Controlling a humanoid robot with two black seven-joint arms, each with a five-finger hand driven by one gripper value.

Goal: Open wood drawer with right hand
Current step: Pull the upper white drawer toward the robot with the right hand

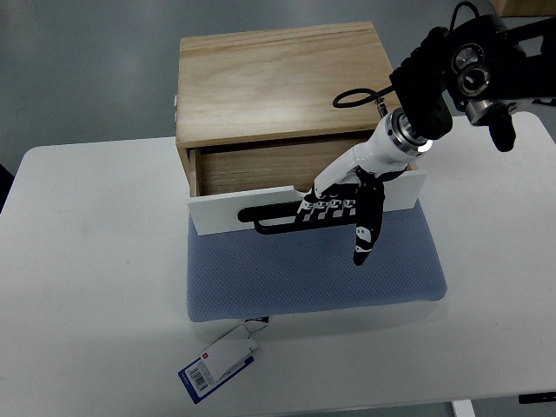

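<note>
White bench carries our wood drawer, part-open. From the top view, our right robot hand hooks the black handle (thumb dangling loose); pulling askew could slip the fingers.

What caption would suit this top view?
Right hand hooked on the black handle of a partly open wood drawer.

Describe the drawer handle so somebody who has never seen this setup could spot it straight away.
Start at the wooden box standing at the back of the white table. Its drawer is pulled partly out, with a white front panel over a blue mat. The handle is the black horizontal bar on that panel, the only dark piece on the white front, with the right hand curled around it.
</note>
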